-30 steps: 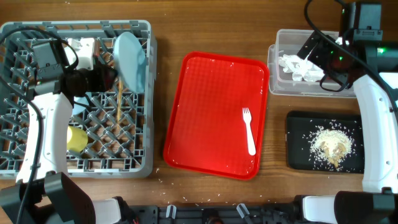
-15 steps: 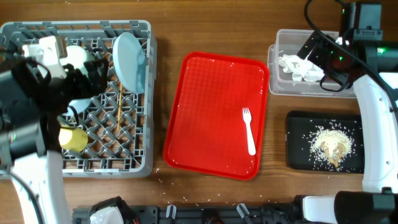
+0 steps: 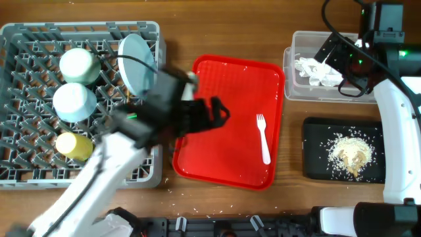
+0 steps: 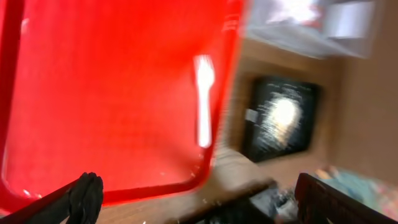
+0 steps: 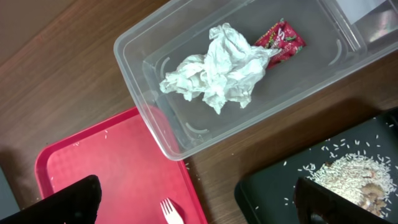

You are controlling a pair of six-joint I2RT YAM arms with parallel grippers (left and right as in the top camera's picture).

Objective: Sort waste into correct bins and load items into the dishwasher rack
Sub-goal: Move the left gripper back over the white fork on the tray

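The grey dishwasher rack (image 3: pixel 26 164) at the left holds the pale plate (image 3: pixel 137 64) on edge, the pale green bowl (image 3: pixel 77 64), the small white bowl (image 3: pixel 74 102) and the yellow cup (image 3: pixel 74 146). The chopsticks are hidden under my left arm. My left gripper (image 3: pixel 219 113) (image 4: pixel 205 208) is open and empty over the red tray (image 3: pixel 223 85), left of the white fork (image 3: pixel 263 138) (image 4: pixel 203 99) (image 5: pixel 171 211). My right gripper (image 3: pixel 332 58) (image 5: pixel 199 208) is open and empty above the clear tub (image 3: pixel 293 89) (image 5: pixel 134 56), which holds the tissue (image 5: pixel 217 68) and red wrapper (image 5: pixel 280 38).
The black tray (image 3: pixel 316 138) (image 5: pixel 273 193) at the right front holds a heap of rice (image 3: pixel 348 155) (image 5: pixel 348 177). Rice grains are scattered on the wooden table (image 3: pixel 171 29) by the red tray's front edge. Cables run from the right arm at the back right.
My left arm has swung right, from over the rack to over the red tray. Both bowls now show in the rack, free of the gripper. The right arm has not moved.
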